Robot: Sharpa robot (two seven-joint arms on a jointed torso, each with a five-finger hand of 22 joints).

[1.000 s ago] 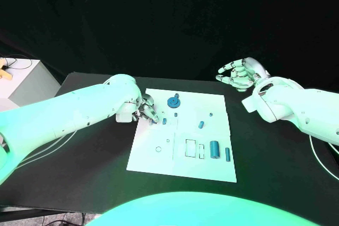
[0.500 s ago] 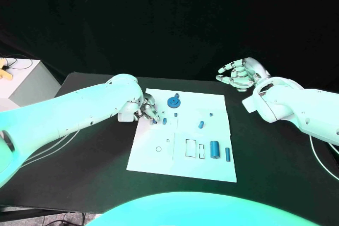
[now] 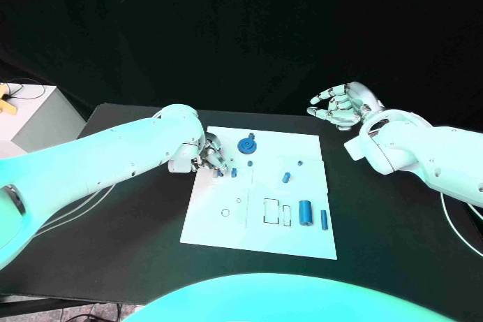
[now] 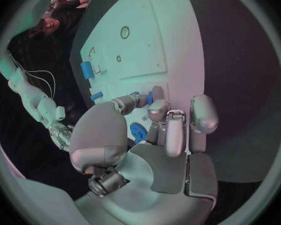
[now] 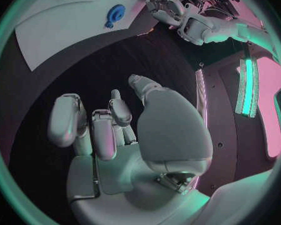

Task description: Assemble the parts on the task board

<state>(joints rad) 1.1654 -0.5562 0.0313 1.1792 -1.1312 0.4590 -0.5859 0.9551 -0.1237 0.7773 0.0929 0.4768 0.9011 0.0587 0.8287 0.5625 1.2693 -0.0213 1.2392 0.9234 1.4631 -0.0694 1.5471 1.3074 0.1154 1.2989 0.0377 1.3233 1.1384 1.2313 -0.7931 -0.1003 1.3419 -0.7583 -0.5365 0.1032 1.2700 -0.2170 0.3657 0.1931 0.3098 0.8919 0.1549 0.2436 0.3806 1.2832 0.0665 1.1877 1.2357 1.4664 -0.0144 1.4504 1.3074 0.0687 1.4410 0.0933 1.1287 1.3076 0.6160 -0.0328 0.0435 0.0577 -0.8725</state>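
Observation:
The white task board [image 3: 257, 228] lies mid-table. A blue disc [image 3: 246, 146] sits near its far edge, and small blue parts [image 3: 287, 176] and a larger blue cylinder [image 3: 305, 211] lie further along it. My left hand [image 3: 204, 156] is low over the board's far left edge. Its thumb and a fingertip [image 4: 157, 93] are parted near a small blue part [image 3: 220, 172], and another blue peg [image 3: 234, 172] lies just beside it. The disc [image 4: 138, 132] shows behind the fingers. My right hand [image 3: 342, 105] hangs above the table's far right, off the board, with its fingers loosely bent and nothing in them.
A white box [image 3: 35, 119] stands beyond the table's left edge. Black table surface [image 3: 392, 224] lies bare to the right of the board. The right wrist view shows the board [image 5: 53, 20], the disc [image 5: 115, 11] and my left hand [image 5: 168, 10].
My left hand's fingers have barely moved at the board's far left edge, and a small blue part shows at their tips. The right hand has not moved.

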